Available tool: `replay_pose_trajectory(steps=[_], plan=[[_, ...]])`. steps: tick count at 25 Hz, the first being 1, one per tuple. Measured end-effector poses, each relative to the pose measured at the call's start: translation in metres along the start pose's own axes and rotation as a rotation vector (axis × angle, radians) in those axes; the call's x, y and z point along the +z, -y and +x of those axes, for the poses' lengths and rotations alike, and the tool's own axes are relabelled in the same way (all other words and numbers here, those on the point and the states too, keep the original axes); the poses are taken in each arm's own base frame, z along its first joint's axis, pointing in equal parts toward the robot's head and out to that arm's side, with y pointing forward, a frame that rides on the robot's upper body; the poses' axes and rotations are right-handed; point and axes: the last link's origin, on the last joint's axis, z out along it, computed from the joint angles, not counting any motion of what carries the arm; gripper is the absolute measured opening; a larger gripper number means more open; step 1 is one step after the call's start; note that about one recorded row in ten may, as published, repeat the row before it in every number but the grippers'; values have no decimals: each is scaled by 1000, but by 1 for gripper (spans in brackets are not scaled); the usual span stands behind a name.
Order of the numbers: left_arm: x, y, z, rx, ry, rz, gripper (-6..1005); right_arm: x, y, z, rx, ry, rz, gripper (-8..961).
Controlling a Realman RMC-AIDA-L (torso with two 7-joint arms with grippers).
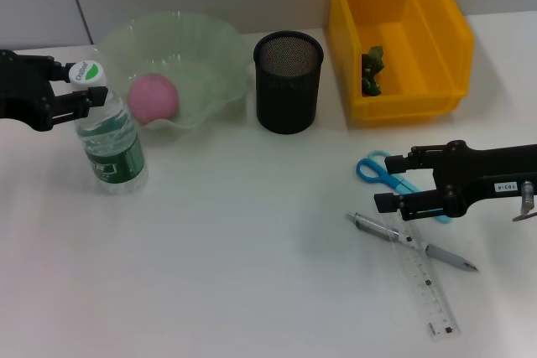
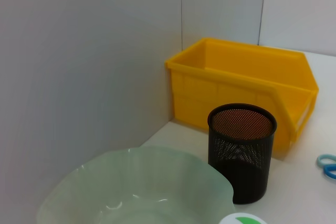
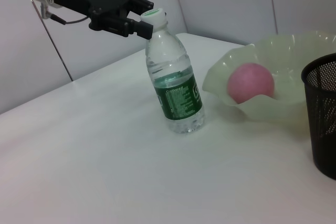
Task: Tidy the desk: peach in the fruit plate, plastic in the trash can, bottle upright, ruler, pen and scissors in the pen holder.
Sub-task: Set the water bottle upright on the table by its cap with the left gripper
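Observation:
The water bottle [image 1: 111,136] stands upright on the desk, left of the fruit plate [image 1: 189,44]. My left gripper [image 1: 82,88] is shut on its neck just under the cap; in the right wrist view the left gripper [image 3: 140,22] meets the bottle [image 3: 176,87] at the top. The pink peach [image 1: 153,96] lies in the plate. My right gripper [image 1: 384,180] hangs open over the blue scissors [image 1: 369,169]. The pen [image 1: 411,242] and clear ruler [image 1: 422,282] lie crossed just in front of it. Green plastic [image 1: 372,69] sits in the yellow trash can [image 1: 398,98]. The black mesh pen holder [image 1: 288,81] stands empty.
The trash can stands at the back right, close beside the pen holder. A wall runs behind the plate and bin. Bare white desk stretches across the front and middle.

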Motion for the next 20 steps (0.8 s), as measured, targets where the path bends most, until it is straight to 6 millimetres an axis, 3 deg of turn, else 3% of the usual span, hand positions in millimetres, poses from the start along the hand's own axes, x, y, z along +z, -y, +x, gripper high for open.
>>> replay_pose_trajectory(steps=[13,20], plan=[[0,0,1,1,-2,5,462,0,0,0,6,0,0,775],[-1,1,1,1,-2,6,588,0,0,0,11,-3,0,775]])
